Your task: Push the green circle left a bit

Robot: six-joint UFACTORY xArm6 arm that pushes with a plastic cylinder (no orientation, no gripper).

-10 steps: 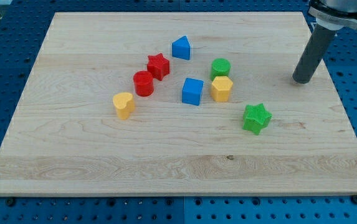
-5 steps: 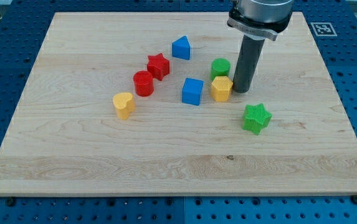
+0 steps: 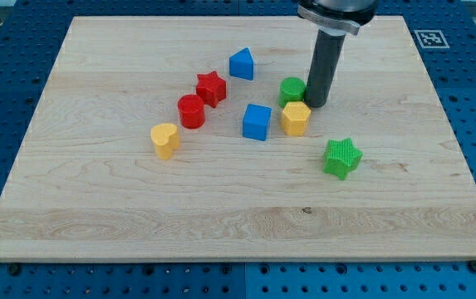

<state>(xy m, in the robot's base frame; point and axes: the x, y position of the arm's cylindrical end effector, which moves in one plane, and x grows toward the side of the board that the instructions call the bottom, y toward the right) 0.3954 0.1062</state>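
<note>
The green circle (image 3: 291, 89) stands on the wooden board (image 3: 121, 216), right of centre toward the view's top. My tip (image 3: 316, 104) is down on the board right against the green circle's right side, just above the yellow hexagon (image 3: 296, 119). The dark rod rises from the tip toward the view's top edge. Whether the tip touches the circle I cannot tell for sure; no gap shows.
A blue cube (image 3: 257, 122) sits left of the yellow hexagon. A blue block (image 3: 241, 64), a red star (image 3: 211, 87), a red cylinder (image 3: 191, 110) and a yellow heart (image 3: 164, 139) lie further left. A green star (image 3: 341, 157) lies toward the view's bottom right.
My tip swept in from the view's right, reached the yellow hexagon's right side, then moved up to the green circle's right side. The green circle has shifted very slightly left; the other blocks have not visibly shifted.
</note>
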